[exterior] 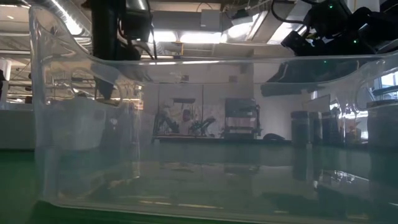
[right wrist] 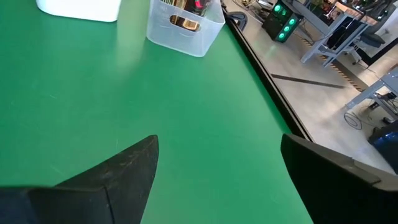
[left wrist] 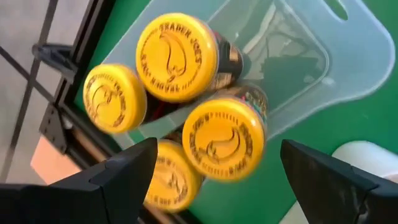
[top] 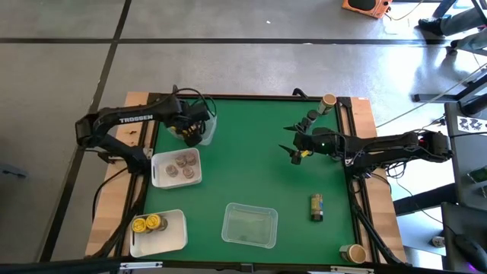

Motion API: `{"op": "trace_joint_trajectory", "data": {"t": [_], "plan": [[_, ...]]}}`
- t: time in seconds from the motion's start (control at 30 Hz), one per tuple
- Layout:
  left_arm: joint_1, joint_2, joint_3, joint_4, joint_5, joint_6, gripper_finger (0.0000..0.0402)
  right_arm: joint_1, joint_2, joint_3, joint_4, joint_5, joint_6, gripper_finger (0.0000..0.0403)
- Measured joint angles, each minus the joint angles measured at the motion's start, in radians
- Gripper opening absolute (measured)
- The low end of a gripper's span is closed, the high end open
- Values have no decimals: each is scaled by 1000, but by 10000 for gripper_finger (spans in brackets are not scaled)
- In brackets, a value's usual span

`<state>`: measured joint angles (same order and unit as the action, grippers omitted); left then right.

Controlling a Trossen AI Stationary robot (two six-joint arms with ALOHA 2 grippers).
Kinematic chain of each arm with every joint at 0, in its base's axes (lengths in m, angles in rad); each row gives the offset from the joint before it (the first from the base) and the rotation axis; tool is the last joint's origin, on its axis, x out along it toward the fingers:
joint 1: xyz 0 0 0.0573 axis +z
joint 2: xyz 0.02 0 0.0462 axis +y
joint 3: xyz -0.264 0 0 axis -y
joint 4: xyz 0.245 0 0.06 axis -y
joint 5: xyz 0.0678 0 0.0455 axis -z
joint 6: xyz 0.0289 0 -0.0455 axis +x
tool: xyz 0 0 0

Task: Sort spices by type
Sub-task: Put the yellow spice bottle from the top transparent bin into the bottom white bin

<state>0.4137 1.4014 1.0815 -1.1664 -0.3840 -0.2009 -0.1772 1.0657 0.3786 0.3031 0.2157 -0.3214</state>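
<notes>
Yellow-lidded jars (left wrist: 205,140) sit between the spread left fingers (left wrist: 124,171)

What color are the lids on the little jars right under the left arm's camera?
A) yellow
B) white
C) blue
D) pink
A: the left wrist view looks down on four jars standing close together in a clear tray, and every lid is bright yellow.
</notes>
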Motion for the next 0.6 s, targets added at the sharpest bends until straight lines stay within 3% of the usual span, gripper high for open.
{"op": "trace_joint_trajectory", "data": {"t": [0.6], "plan": [[75, 0, -152, 201, 95, 96, 337, 0, 0, 0, 0, 0, 1, 337]]}}
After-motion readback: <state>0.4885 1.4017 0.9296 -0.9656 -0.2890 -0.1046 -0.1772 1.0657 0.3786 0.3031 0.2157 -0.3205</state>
